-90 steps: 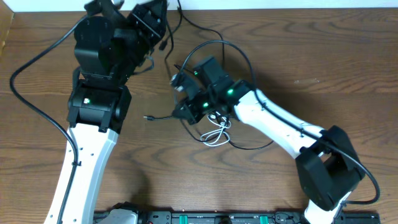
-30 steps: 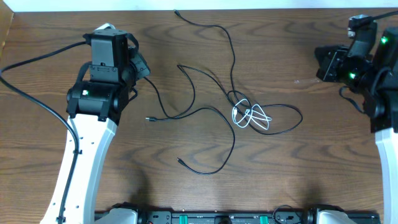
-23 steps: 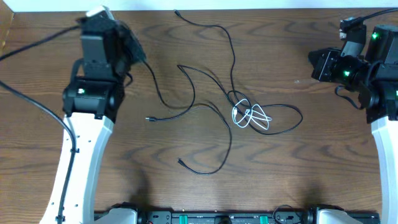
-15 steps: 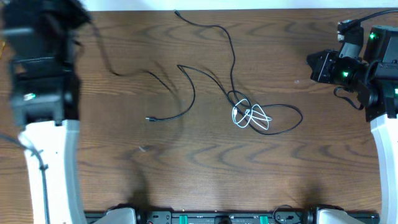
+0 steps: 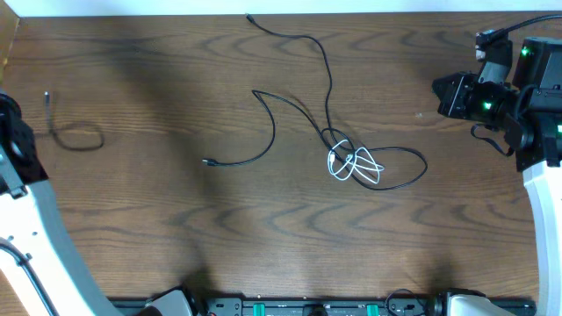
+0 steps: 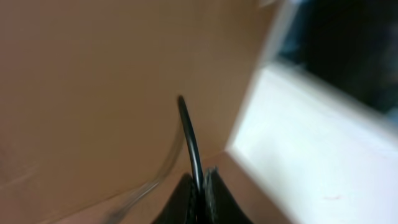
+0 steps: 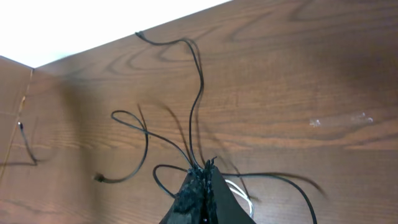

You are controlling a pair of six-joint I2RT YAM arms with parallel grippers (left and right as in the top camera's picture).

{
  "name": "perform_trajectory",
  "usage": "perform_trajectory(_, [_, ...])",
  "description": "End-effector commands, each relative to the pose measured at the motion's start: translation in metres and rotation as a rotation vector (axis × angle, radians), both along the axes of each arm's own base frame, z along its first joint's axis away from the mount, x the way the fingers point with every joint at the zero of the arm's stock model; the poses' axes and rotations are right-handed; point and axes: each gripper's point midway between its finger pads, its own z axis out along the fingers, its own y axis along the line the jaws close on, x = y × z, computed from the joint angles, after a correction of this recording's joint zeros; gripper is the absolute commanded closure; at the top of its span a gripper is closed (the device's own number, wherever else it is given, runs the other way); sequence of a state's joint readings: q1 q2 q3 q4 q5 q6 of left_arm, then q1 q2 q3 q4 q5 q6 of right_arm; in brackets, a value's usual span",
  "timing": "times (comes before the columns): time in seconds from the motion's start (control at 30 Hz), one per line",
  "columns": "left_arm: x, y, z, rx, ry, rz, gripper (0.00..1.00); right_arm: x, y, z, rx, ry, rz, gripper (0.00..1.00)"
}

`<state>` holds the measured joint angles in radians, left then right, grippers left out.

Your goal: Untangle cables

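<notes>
Jaws, both arms: recorded as clenched, the left ones on the shorter black cable (image 6: 191,140), the right ones on nothing.

Changes against the earlier overhead frames:
- Half a second ago the left arm (image 5: 33,226) was seen at the upper left of the frame. It has been drawn back to the far left edge and is only partly shown.
- A second ago the shorter black cable was laid across the centre of the table (image 5: 176,250), with one plug at lower centre. It has been pulled clear of the other cords and is now found at the upper left, well apart from them, as a small loop with a plug end above it.
- The long black cable (image 5: 330,88) and the white cable (image 5: 360,165) are listed as shifted to the right. They are still knotted together just right of centre, and a black strand is curved out to a plug left of centre.
- The right arm (image 5: 500,96) has been drawn back from the centre to the upper right.

Left gripper (image 6: 200,186): the fingers are pressed together at the bottom of a blurred wrist view. The thin black cord is pinched between them and rises from the tips.

Right gripper (image 7: 203,186): the fingers are closed tip to tip and kept apart from the cords.
</notes>
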<state>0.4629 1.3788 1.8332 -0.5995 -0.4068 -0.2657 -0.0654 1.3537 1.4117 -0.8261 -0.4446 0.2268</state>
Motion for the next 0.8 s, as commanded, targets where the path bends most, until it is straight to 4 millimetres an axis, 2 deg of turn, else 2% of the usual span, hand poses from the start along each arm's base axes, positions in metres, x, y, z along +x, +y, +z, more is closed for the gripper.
perform_trajectory(0.0, [-0.042, 0.044, -0.039, -0.098, 0.037, 0.339, 0.93, 0.002, -0.003, 0.0, -0.009, 0.001, -0.004, 0.99])
perform_trajectory(0.07, [-0.052, 0.063, -0.066, -0.148, 0.089, 0.431, 0.92, 0.001, -0.003, -0.001, -0.009, 0.005, -0.004, 0.99])
perform_trajectory(0.23, [-0.062, 0.111, -0.135, -0.282, 0.186, 0.578, 0.93, -0.002, -0.003, -0.008, -0.01, 0.031, -0.004, 0.99])
perform_trajectory(0.43, [-0.054, 0.141, -0.212, -0.461, 0.272, 0.577, 0.93, -0.006, -0.004, -0.017, -0.031, 0.066, 0.004, 0.99])
perform_trajectory(0.6, [-0.034, 0.142, -0.239, -0.53, 0.292, 0.505, 0.92, -0.005, -0.004, -0.019, -0.031, 0.068, 0.004, 0.99])
perform_trajectory(0.77, [0.011, 0.143, -0.247, -0.485, 0.339, 0.297, 0.92, -0.005, -0.004, -0.019, -0.03, 0.072, 0.005, 0.99])
